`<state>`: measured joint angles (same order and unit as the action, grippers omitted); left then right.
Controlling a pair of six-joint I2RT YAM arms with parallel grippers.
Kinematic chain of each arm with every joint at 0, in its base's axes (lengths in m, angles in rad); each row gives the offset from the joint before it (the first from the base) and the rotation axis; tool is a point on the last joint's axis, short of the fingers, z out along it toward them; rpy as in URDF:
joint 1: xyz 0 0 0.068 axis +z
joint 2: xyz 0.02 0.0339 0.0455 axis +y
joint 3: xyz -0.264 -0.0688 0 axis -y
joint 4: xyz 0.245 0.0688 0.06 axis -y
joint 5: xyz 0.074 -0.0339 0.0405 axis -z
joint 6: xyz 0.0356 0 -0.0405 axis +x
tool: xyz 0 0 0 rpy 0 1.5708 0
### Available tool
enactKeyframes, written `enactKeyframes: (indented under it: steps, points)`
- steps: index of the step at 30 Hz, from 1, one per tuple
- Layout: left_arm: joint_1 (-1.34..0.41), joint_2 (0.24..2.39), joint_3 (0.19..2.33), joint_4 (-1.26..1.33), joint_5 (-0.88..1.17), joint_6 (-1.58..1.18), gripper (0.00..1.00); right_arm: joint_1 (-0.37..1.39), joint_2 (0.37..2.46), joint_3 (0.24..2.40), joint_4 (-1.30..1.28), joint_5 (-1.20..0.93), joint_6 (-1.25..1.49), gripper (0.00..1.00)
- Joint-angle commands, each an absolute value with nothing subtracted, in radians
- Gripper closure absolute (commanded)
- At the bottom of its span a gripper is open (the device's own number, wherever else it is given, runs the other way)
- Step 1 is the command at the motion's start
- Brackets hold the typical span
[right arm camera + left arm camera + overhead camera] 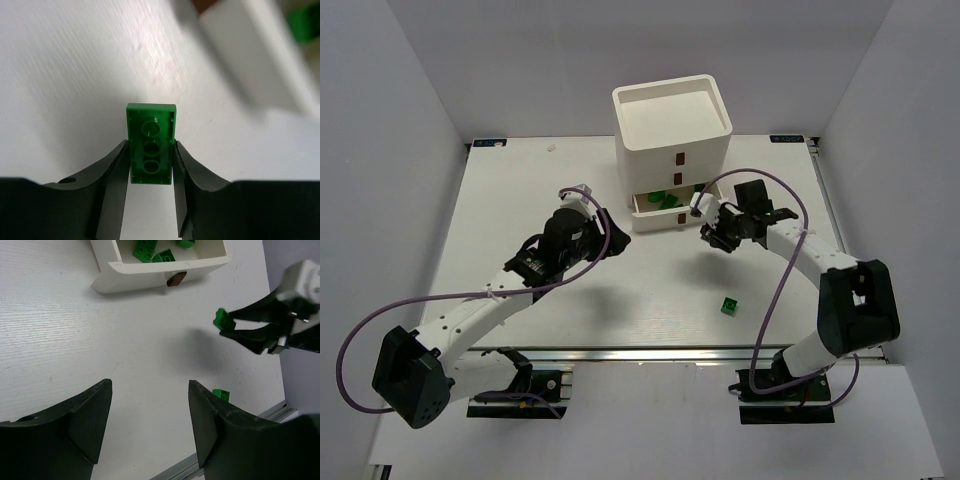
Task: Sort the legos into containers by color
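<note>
My right gripper (150, 144) is shut on a dark green lego (151, 146), held underside up above the table. In the top view that gripper (712, 236) hangs just right of the open bottom drawer (655, 221) of the white drawer unit (672, 120). Several dark green legos (667, 199) lie in that drawer. One more dark green lego (728, 305) lies on the table toward the front. My left gripper (610, 240) is open and empty, left of the drawer. The left wrist view shows the drawer (150, 280), the held lego (223, 320) and the loose one (220, 394).
The two upper drawers are shut, with brown handles (677, 158). The tray on top of the unit (670, 107) looks empty. A metal rail (650, 353) runs along the table's front edge. White walls stand on the left and right.
</note>
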<state>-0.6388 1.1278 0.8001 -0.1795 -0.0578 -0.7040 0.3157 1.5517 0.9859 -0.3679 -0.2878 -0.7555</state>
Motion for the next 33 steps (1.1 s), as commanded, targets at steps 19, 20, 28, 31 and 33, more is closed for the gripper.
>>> enactKeyframes:
  steps: [19,20,28,31,33]
  points:
    - [-0.637,1.095,0.824,-0.161,-0.018,-0.678,0.27,0.345,1.913,1.543,-0.291,-0.417,-1.305,0.36]
    - [-0.637,1.097,0.824,-0.155,-0.015,-0.677,0.26,0.344,1.896,1.533,-0.288,-0.417,-1.302,0.33]
    - [-0.646,1.234,0.923,-0.118,0.107,-0.627,0.33,0.336,1.827,1.522,-0.270,-0.399,-1.063,0.32]
    - [-0.646,1.316,0.975,-0.123,0.164,-0.588,0.65,0.321,1.795,1.580,-0.343,-0.452,-0.870,0.58]
    - [-0.646,1.347,1.011,-0.127,0.222,-0.575,0.81,0.302,1.764,1.609,-0.498,-0.546,-0.801,0.91]
